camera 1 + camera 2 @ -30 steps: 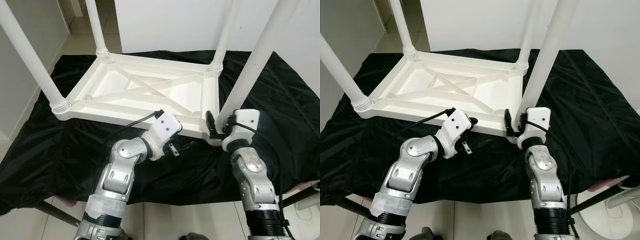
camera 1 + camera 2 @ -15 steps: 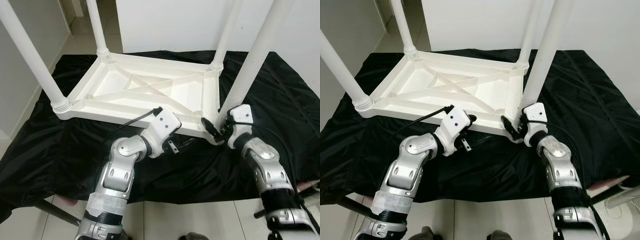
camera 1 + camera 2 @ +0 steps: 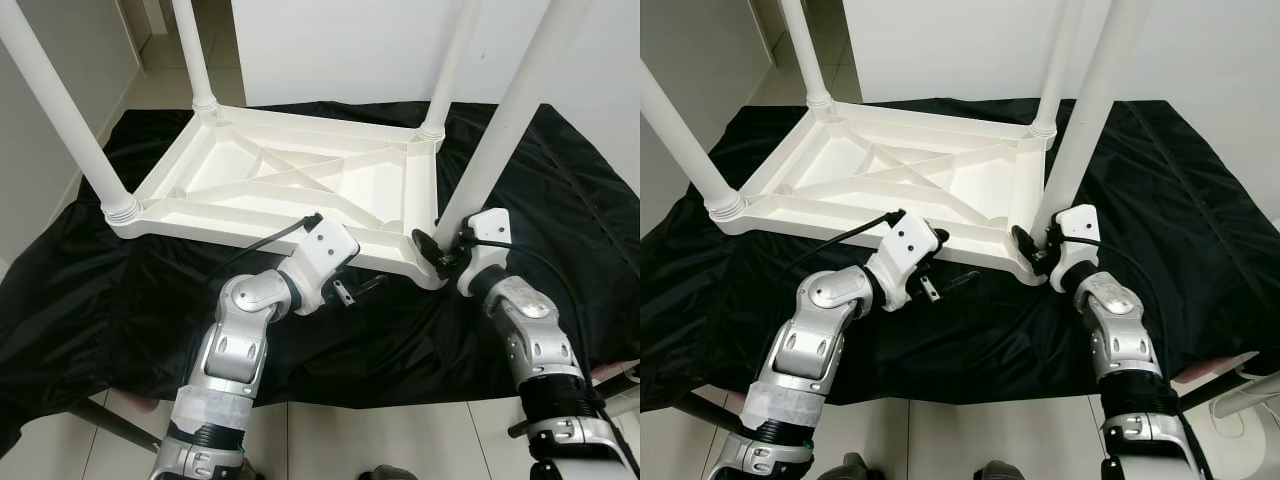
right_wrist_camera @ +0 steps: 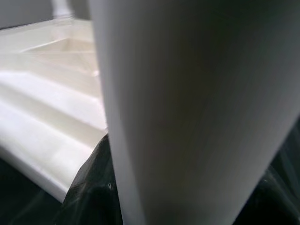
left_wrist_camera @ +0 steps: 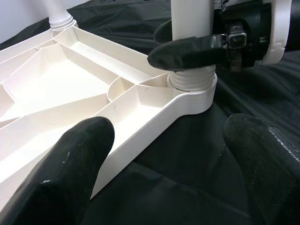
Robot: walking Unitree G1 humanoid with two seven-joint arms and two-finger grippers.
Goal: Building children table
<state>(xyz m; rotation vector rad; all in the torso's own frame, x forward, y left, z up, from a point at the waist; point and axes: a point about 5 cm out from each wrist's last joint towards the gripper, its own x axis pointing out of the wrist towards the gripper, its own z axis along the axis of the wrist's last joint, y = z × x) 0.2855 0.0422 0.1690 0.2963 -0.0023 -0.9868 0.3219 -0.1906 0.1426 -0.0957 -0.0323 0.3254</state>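
Right gripper (image 3: pixel 440 250) clamps the base of the near-right table leg (image 3: pixel 495 140), fingers wrapped just above its threaded collar in the corner socket. Left gripper (image 3: pixel 362 290) sits released beside the near rim of the upside-down white tabletop (image 3: pixel 290 185), which lies on black cloth (image 3: pixel 90 290). Risk: leg looks only partly seated, hard to tell; twisting off-axis could cross-thread it, or the unheld tabletop slides on the cloth.
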